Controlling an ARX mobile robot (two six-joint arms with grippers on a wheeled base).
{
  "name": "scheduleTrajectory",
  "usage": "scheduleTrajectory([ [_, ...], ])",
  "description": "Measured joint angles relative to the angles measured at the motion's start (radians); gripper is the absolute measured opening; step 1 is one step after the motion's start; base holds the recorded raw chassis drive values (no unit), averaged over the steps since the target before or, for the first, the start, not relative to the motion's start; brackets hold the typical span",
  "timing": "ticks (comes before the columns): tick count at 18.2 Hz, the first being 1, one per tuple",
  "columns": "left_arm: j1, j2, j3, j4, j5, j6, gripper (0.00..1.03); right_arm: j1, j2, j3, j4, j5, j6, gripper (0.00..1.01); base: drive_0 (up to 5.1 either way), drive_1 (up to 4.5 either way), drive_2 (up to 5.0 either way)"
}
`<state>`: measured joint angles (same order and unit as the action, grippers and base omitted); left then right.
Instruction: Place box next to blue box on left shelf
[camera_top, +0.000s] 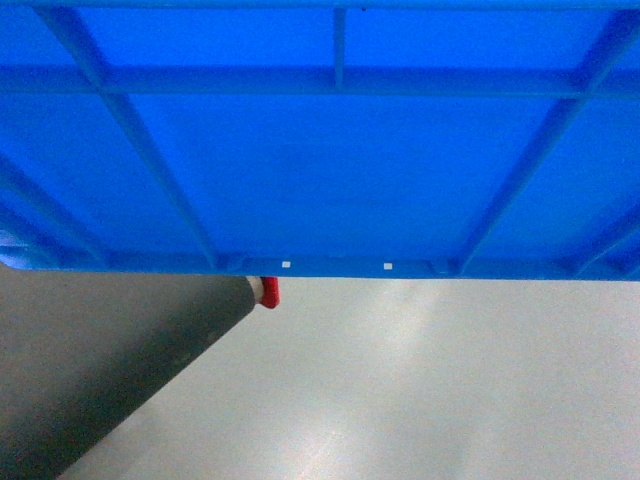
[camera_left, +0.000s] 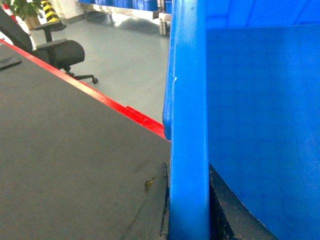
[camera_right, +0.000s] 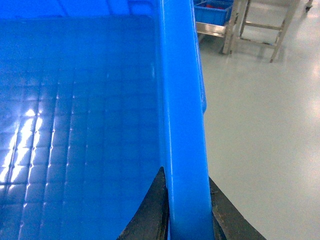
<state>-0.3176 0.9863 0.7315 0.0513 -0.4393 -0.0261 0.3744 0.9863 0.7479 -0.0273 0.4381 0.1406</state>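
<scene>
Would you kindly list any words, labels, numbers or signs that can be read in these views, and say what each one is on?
None can be read.
The box shows only plain ribbed blue plastic in the head view; two tiny white squares along its bottom edge carry no text.
The yellow and black striped post in the left wrist view has a hazard pattern, no letters.
The blue crates on the far shelf show no legible markings.

The large bright blue ribbed plastic crate (camera_top: 330, 150) has a grid-patterned floor; the dark grey counter (camera_left: 65, 150) is red-edged.
</scene>
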Motion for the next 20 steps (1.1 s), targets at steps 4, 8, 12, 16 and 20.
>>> scheduleTrajectory([
  [4,0.0,0.0,0.0,0.0,-0.001,0.0,0.12,0.0,0.0,0.0,-0.001,0.0,0.0,0.1,-1.7,-1.69,-1.7],
  [8,-0.001,0.0,0.0,0.0,-0.002,0.0,0.12,0.0,0.0,0.0,0.0,0.001,0.0,0.1,-1.7,-1.74,-1.7],
  [12,-0.001,0.0,0.0,0.0,-0.002,0.0,0.12,0.0,0.0,0.0,-0.001,0.001,-0.001,0.1,-1.7,-1.74,-1.7],
  [16,-0.001,0.0,0.0,0.0,-0.002,0.0,0.12,0.0,0.0,0.0,-0.001,0.001,-0.001,0.1,-1.7,-1.74,-1.7],
  [20,-0.001,0.0,0.0,0.0,-0.002,0.0,0.12,0.0,0.0,0.0,0.002,0.001,-0.002,0.1,-1.8,-1.81,-1.8],
])
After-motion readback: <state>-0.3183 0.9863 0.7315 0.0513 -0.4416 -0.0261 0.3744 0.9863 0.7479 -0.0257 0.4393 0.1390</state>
